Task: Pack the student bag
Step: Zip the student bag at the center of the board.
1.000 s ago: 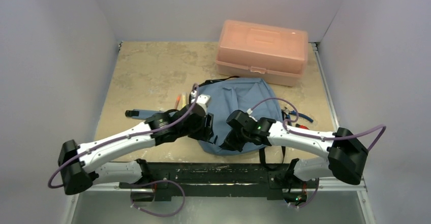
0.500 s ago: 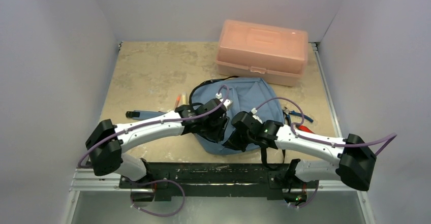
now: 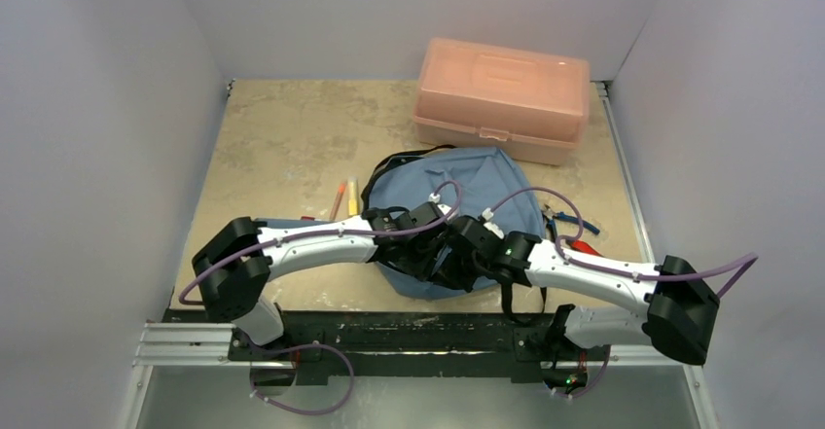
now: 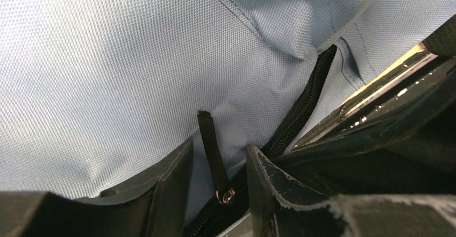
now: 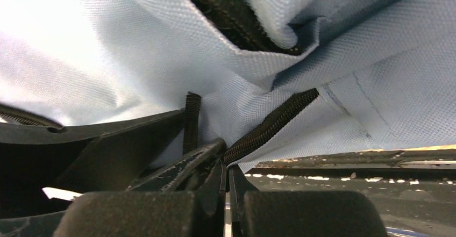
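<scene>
Presently, toward the near side of the counter [image 3: 282, 127], both my tools work the near hem of the student bag [image 3: 486, 181], which lies flat at mid-counter. My right tool [image 5: 226, 168] is clenched, and the zipper track [image 5: 271, 119] runs straight into its tips; I judge it pinned there. My left tool [image 4: 219, 151], just beside it, stands released: its jaws straddle the zipper pull [image 4: 211, 137] without pinching it.

Handling: the bag is soft woven fabric, probably light, limp, with no stiffness of its own; it bunches wherever it is pinched. Take hold at the pull tab and at the zipper tape, not at loose cloth. Anchor one side while drawing the other, or the whole bag will likely slide on the smooth counter.

Just beyond the bag's left edge lie two pens [image 3: 345, 196]. Farthest back stands the closed salmon-pink box [image 3: 501, 93].

Change against a second ago: my left arm has swung in from the bag's left edge to meet the right tool, its jaws narrower. The right tool has barely shifted; bag and box are unmoved.
</scene>
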{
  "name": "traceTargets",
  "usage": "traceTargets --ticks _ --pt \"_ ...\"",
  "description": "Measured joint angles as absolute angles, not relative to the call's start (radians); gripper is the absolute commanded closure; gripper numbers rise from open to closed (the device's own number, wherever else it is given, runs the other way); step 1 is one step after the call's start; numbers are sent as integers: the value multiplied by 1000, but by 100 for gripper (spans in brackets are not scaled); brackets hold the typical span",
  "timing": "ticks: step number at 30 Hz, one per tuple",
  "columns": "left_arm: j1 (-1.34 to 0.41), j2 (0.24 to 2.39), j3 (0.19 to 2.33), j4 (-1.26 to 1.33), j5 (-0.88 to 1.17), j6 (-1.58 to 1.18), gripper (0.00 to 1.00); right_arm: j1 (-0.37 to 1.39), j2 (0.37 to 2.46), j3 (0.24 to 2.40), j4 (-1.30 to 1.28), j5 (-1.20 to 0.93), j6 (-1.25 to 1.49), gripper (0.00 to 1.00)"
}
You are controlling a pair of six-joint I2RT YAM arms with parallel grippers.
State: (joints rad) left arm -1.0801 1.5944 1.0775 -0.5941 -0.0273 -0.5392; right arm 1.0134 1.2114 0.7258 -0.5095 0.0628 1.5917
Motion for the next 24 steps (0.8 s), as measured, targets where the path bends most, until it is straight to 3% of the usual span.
traceTargets --ticks 1,3,4,11,16,24 --pt "-1086 1605 1077 -585 -35 -537 68 1013 1212 719 -513 63 1593 100" --pt "-1093 1619 1077 -575 -54 -533 93 1013 1210 705 -519 69 1599 100" --pt "-1094 1623 1077 -572 -67 -536 100 1013 1208 701 -522 71 1600 100" --pt "-1135 1545 1017 -535 -274 -542 100 1015 1147 693 -552 131 1632 100" --pt "-1145 1309 935 -480 -411 -566 100 1019 994 624 -566 205 1663 100" --pt "-1025 1014 790 -417 -446 -644 100 1021 864 579 -594 340 1668 100"
